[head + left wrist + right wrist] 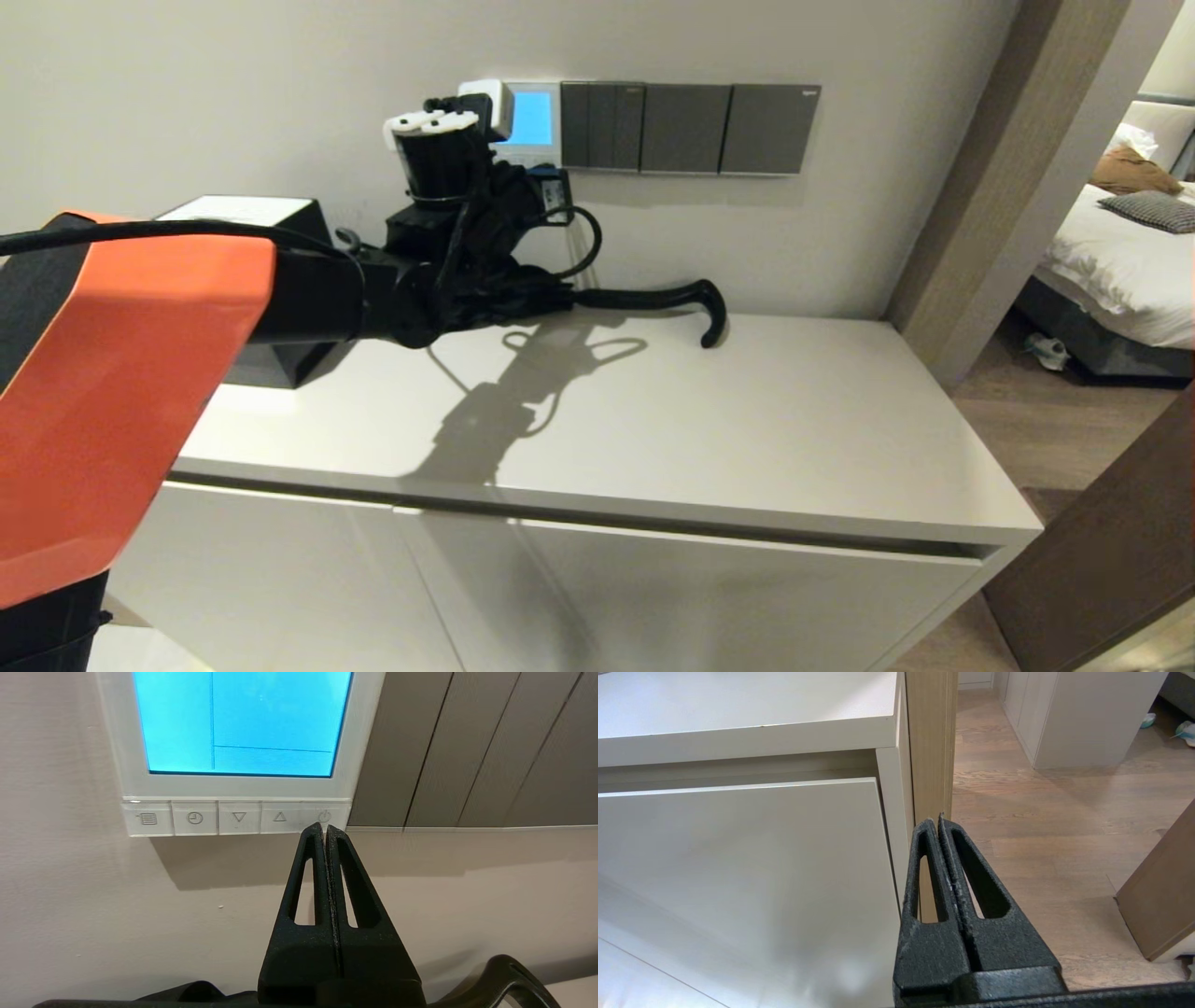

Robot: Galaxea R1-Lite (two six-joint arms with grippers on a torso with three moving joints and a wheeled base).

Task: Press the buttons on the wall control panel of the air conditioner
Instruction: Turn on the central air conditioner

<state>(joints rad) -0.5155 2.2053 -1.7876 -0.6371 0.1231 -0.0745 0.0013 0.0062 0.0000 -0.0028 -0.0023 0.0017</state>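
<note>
My left pincer (325,828) is pressed fully closed, tips at the power button, rightmost in the buttons (236,818) row under the glowing blue screen of the wall control panel (527,119), upper centre of head view, w/ dark switch plates (689,128) beside it. Right pincer (937,822) also closed, low by white bench (747,420) front, near wood floor (1064,826).

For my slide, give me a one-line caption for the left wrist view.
Shut left gripper tips at the power button, last of five buttons under the control panel's glowing blue screen.
</note>
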